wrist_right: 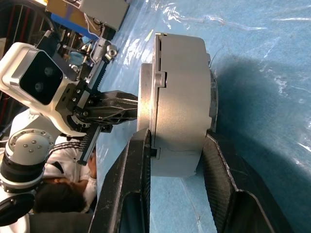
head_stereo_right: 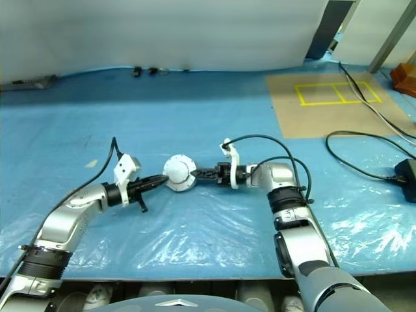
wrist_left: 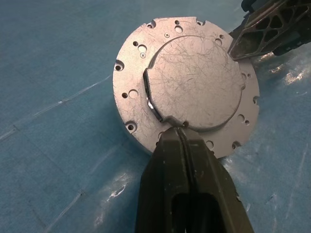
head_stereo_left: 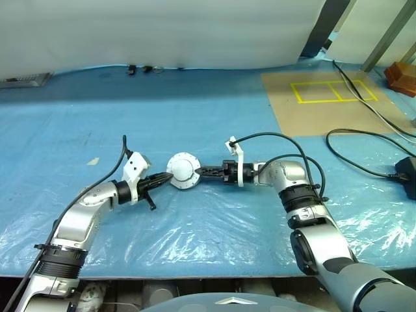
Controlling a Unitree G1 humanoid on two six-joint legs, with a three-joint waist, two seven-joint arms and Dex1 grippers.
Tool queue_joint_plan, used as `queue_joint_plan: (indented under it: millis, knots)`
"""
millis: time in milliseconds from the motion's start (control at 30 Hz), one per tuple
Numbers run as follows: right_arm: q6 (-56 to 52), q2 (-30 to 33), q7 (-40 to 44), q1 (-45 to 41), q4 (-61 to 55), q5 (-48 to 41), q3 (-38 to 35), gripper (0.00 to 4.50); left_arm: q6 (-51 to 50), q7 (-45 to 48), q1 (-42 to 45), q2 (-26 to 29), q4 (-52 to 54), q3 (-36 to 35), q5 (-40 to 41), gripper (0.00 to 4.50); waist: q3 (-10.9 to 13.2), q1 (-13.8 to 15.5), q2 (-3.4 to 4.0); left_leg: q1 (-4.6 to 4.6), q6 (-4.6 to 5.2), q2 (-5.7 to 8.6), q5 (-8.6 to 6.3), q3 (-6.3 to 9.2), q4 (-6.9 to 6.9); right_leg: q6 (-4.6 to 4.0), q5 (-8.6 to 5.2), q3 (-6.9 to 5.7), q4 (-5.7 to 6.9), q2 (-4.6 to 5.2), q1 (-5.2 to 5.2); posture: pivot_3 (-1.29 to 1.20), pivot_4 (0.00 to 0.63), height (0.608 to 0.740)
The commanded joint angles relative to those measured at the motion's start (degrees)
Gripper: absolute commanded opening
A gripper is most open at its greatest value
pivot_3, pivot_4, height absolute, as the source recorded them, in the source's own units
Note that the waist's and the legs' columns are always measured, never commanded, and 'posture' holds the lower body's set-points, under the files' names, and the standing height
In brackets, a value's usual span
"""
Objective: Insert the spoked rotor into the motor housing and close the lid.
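Held above the blue sheet [head_stereo_left: 214, 117], the lid-covered motor housing [head_stereo_left: 182, 171] is flanked: left gripper [wrist_left: 183, 133], fingers pressed together, is set against its lid [wrist_left: 194, 82]; right gripper [wrist_right: 177, 145] is straddling its thickness.

At centre frame, the lid [wrist_left: 194, 82] is matt gray metal, finely scratched, on the smooth metal motor housing [wrist_right: 182, 102]. Glossy, wrinkled blue plastic sheeting [head_stereo_left: 195, 240] covers the surface.
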State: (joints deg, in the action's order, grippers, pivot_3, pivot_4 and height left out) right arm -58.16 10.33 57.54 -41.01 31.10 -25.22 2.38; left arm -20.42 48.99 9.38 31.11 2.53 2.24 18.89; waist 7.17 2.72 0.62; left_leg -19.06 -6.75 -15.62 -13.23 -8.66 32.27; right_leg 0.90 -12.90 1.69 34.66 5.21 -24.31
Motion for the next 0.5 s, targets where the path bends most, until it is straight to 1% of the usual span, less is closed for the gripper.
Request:
queue_joint_plan:
  millis: [33, 100, 200, 300, 433, 500]
  knots:
    - [0.47, -1.94, -1.66, -0.58, 1.36, 0.1, 0.64, 1.13, -1.33, -0.24, 0.02, -0.66, 2.13, -0.65, 1.47, 0.0, 0.0, -0.1, 0.0, 0.0, 0.0, 0.0, 0.0, 0.0, 0.0, 0.0, 0.0, 0.0, 0.0, 0.0, 0.0, 0.0, 0.15, 0.74]
    - [0.38, -1.9, -1.72, -0.78, 1.9, 0.01, 0.28, 1.13, -3.11, -0.24, -0.19, -1.27, 5.59, -3.23, 5.33, 0.0, 0.03, -0.18, 0.0, 0.0, 0.0, 0.0, 0.0, 0.0, 0.0, 0.0, 0.0, 0.0, 0.01, 0.0, 0.0, 0.0, 0.15, 0.74]
    - [0.62, -1.96, -3.42, -1.26, 3.36, 0.71, -0.35, 1.13, -8.27, 0.24, -1.15, -0.79, 12.52, -7.98, 13.32, 0.0, 0.29, -0.33, -0.21, -0.08, 0.0, -0.02, 0.0, 0.0, 0.0, 0.0, 0.0, 0.01, 0.02, -0.03, -0.11, 0.0, 0.15, 0.74]
    - [-0.31, -2.18, -4.22, -1.87, 5.39, 0.43, -1.34, 1.13, -11.26, -0.32, -2.67, 0.93, 16.7, -11.35, 17.28, 0.0, 0.3, -0.37, -0.21, -0.15, -0.02, -0.06, 0.0, -0.01, -0.02, -0.01, 0.0, 0.0, 0.01, -0.07, -0.17, 0.0, 0.15, 0.74]
    - [-4.28, -2.74, -3.78, -3.21, 6.61, -2.47, -3.79, 1.13, -13.32, -2.33, -5.41, 1.91, 16.86, -14.89, 19.25, 0.0, 0.33, -0.36, -0.17, -0.13, -0.02, -0.06, 0.0, -0.01, -0.09, -0.06, -0.04, -0.01, -0.01, -0.09, -0.17, 0.0, 0.15, 0.74]
    - [-7.1, -3.26, -4.62, -5.03, 6.71, -6.05, -8.37, 1.13, -15.6, -3.87, -5.98, 1.45, 14.83, -16.94, 21.26, 0.0, 0.37, -0.25, -0.2, -0.14, -0.02, -0.06, 0.0, -0.01, -0.06, -0.06, -0.04, -0.01, -0.02, -0.08, -0.17, 0.0, 0.15, 0.74]
